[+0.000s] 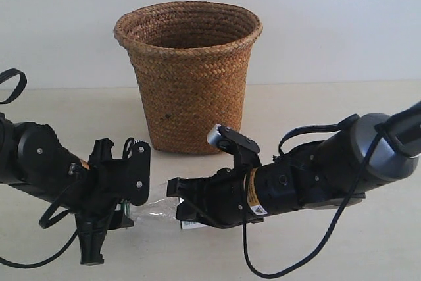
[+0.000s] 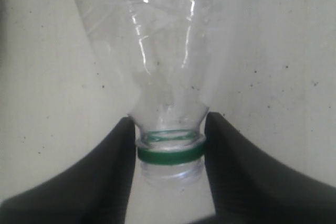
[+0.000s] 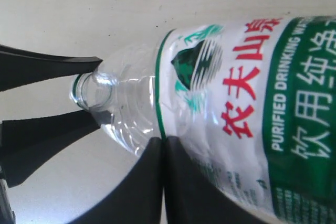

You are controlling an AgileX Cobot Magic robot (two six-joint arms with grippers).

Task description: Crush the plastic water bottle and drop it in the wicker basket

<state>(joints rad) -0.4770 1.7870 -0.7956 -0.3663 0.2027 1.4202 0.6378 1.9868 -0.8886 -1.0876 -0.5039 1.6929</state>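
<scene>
The pale table point(image 1: 316, 113) fills the lower half of the exterior frame, and the wicker basket point(image 1: 189, 77) stands upright at upper centre, well behind both arms, mouth open and ready to take the drop. The right arm point(image 1: 342, 162) stretches in low and nearly level from the right edge, while the left arm point(image 1: 33, 156) comes in from the left edge, wrist turned so the two tools face each other at lower centre. Between them the plastic water bottle point(image 1: 154, 210) lies on its side just above the table, in front of the basket and not in it. The right gripper point(image 1: 187, 197) is closed on nothing by the labelled body; its wrist view shows the shut fingers in front of the wrinkled label point(image 3: 252, 103). The left gripper point(image 2: 170, 145) has its jaws clamped on the neck at the green ring point(image 2: 170, 156). Holding the neck this way likely lets the arms push toward each other to collapse the body, which looks only slightly dented so far
</scene>
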